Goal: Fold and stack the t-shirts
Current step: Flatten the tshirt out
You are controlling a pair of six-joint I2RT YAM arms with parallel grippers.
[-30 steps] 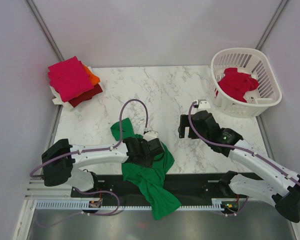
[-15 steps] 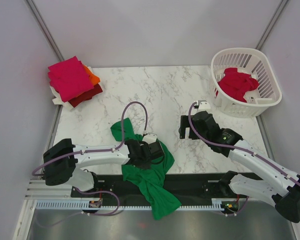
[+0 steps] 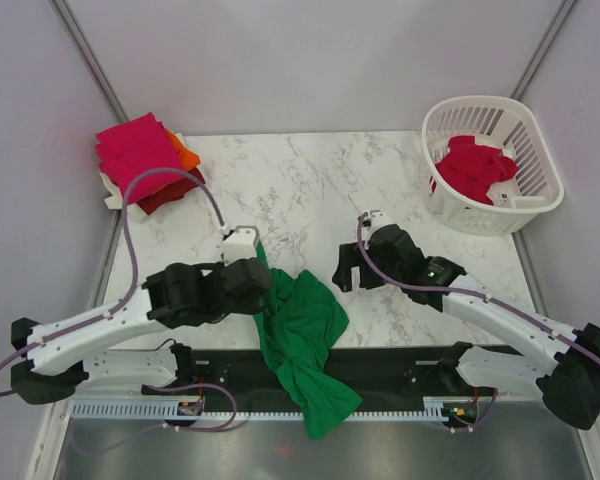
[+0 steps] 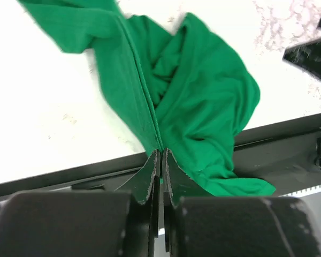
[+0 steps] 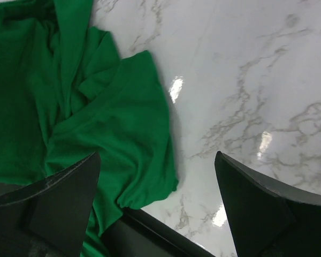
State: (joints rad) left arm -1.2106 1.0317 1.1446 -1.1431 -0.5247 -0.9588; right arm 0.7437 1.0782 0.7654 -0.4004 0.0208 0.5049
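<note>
Green t-shirt (image 3: 305,320) lies bunched. Its long axis runs from left gripper (image 4: 160,155), clenched on its upper fold, down over table (image 3: 330,180) edge. Right gripper (image 5: 155,160), jaws wide and empty, hovers just past shirt's opposite side, nearer the loose hem.

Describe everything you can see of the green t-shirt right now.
The green t-shirt is plain soft cloth, bright solid green, crumpled and unfolded, with deep creases. It lies at the near edge of the marble table, its lower part draped over the black rail in front. The left gripper is shut on a fold at its far left side. The open right gripper hangs by its right edge, apparently not touching.
</note>
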